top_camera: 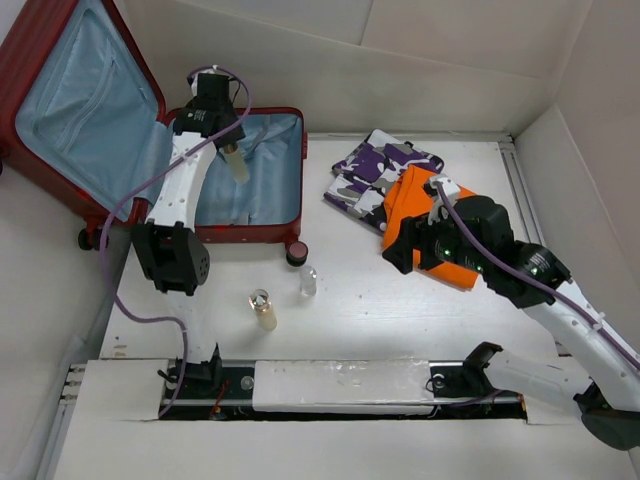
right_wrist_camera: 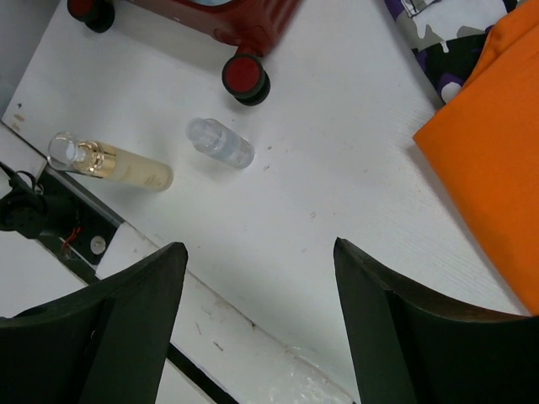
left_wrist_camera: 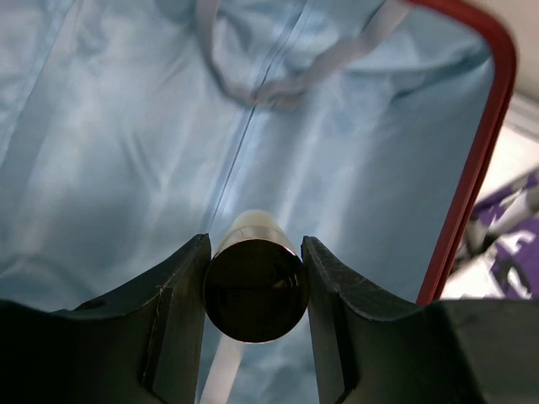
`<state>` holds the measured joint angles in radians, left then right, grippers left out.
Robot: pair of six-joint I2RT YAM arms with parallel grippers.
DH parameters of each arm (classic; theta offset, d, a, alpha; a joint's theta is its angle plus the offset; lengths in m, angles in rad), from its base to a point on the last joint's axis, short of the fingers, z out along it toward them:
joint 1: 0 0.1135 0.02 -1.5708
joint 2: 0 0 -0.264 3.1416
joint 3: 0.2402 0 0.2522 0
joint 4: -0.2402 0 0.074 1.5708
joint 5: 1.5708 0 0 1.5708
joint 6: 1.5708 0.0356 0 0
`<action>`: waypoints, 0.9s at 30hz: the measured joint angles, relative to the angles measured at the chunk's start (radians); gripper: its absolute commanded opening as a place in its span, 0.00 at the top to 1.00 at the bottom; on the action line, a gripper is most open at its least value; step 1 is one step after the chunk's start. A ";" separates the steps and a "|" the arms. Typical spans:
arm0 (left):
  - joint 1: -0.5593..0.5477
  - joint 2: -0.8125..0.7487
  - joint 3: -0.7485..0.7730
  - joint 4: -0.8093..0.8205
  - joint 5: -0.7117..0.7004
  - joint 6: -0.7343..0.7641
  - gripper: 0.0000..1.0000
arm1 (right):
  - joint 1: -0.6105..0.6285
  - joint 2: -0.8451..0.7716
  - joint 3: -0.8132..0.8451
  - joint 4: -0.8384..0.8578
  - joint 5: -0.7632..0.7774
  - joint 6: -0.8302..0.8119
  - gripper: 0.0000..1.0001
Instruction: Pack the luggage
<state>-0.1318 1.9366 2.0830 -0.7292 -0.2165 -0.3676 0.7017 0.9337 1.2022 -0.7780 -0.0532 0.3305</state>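
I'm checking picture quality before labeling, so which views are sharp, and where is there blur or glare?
Top view: even light, sharp, soft shadows on the table. Left wrist: jaws and held bottle dark and slightly soft, lining with a mild sheen. Right wrist: clear bottle sharp with small glints, jaws dark, slightly blurred.

Luggage (top_camera: 272, 170) interior open from above. Gold bottle (top_camera: 263, 309), clear bottle (top_camera: 308, 281) near front wheel (top_camera: 296, 253); bare table (top_camera: 370, 290) rightward.
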 measured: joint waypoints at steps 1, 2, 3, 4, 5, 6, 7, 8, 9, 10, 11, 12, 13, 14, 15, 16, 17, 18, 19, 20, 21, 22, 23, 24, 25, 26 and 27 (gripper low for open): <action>0.000 0.030 0.031 0.013 -0.001 0.000 0.89 | 0.000 0.000 -0.002 -0.001 0.003 0.002 0.23; -0.001 0.061 0.055 0.032 0.000 0.000 0.89 | 0.000 0.000 -0.002 -0.001 0.006 0.003 0.23; -0.001 0.088 0.075 0.052 0.000 -0.001 0.89 | 0.000 0.001 -0.003 -0.001 0.010 0.003 0.23; -0.001 0.111 0.089 0.072 0.003 -0.002 0.89 | 0.000 0.002 -0.003 -0.001 0.013 0.006 0.23; 0.002 0.132 0.097 0.092 0.005 -0.003 0.89 | 0.000 0.003 -0.003 -0.001 0.016 0.006 0.23; 0.003 0.149 0.099 0.109 0.009 -0.004 0.89 | 0.000 0.004 -0.003 -0.002 0.018 0.007 0.23; 0.006 0.166 0.101 0.124 0.013 -0.005 0.89 | 0.000 0.007 -0.003 -0.003 0.023 0.009 0.23; 0.009 0.184 0.102 0.138 0.017 -0.005 0.89 | 0.000 0.010 -0.003 -0.006 0.028 0.010 0.23; 0.010 0.202 0.103 0.150 0.022 -0.005 0.89 | 0.000 0.014 -0.003 -0.008 0.035 0.010 0.23; 0.015 0.223 0.109 0.163 0.027 -0.005 0.89 | 0.000 0.020 -0.003 -0.010 0.040 0.012 0.23; 0.018 0.246 0.120 0.171 0.035 -0.007 0.89 | 0.000 0.026 -0.003 -0.012 0.047 0.014 0.23; 0.023 0.269 0.130 0.180 0.045 -0.008 0.89 | 0.000 0.033 -0.003 -0.016 0.054 0.017 0.23; 0.029 0.291 0.138 0.207 0.048 -0.012 0.89 | 0.000 0.038 -0.003 -0.018 0.058 0.019 0.23; 0.037 0.307 0.154 0.228 0.061 -0.014 0.89 | 0.000 0.045 -0.003 -0.022 0.061 0.025 0.23; 0.048 0.316 0.158 0.246 0.077 -0.021 0.90 | 0.000 0.050 -0.003 -0.023 0.064 0.030 0.23; 0.058 0.321 0.160 0.255 0.090 -0.028 0.90 | 0.000 0.056 -0.003 -0.024 0.066 0.034 0.23; 0.069 0.325 0.160 0.266 0.104 -0.033 0.90 | 0.001 0.060 -0.003 -0.024 0.068 0.038 0.23; 0.078 0.328 0.160 0.273 0.114 -0.036 0.92 | 0.002 0.064 -0.003 -0.024 0.069 0.044 0.23; 0.087 0.333 0.160 0.278 0.119 -0.039 0.92 | 0.005 0.066 -0.004 -0.024 0.072 0.050 0.23; 0.094 0.335 0.160 0.283 0.124 -0.039 0.92 | 0.006 0.068 -0.006 -0.023 0.072 0.054 0.23; 0.102 0.338 0.160 0.288 0.126 -0.037 0.93 | 0.007 0.068 -0.009 -0.023 0.072 0.058 0.23; 0.110 0.340 0.155 0.294 0.127 -0.034 0.93 | 0.007 0.068 -0.013 -0.022 0.072 0.061 0.23; 0.114 0.340 0.149 0.300 0.126 -0.032 0.93 | 0.007 0.068 -0.016 -0.023 0.073 0.066 0.23; 0.117 0.340 0.135 0.315 0.124 -0.026 0.93 | 0.007 0.068 -0.020 -0.022 0.073 0.067 0.23; 0.117 0.338 0.120 0.331 0.122 -0.021 0.93 | 0.007 0.068 -0.024 -0.022 0.073 0.069 0.23; 0.117 0.336 0.100 0.348 0.121 -0.014 0.93 | 0.007 0.068 -0.026 -0.023 0.073 0.070 0.23; 0.116 0.335 0.077 0.373 0.115 -0.007 0.93 | 0.007 0.068 -0.027 -0.023 0.073 0.071 0.23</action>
<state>-0.0158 2.2715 2.1601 -0.3561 -0.1013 -0.3744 0.7090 1.0019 1.1751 -0.8005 0.0200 0.4011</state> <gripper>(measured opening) 0.389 0.765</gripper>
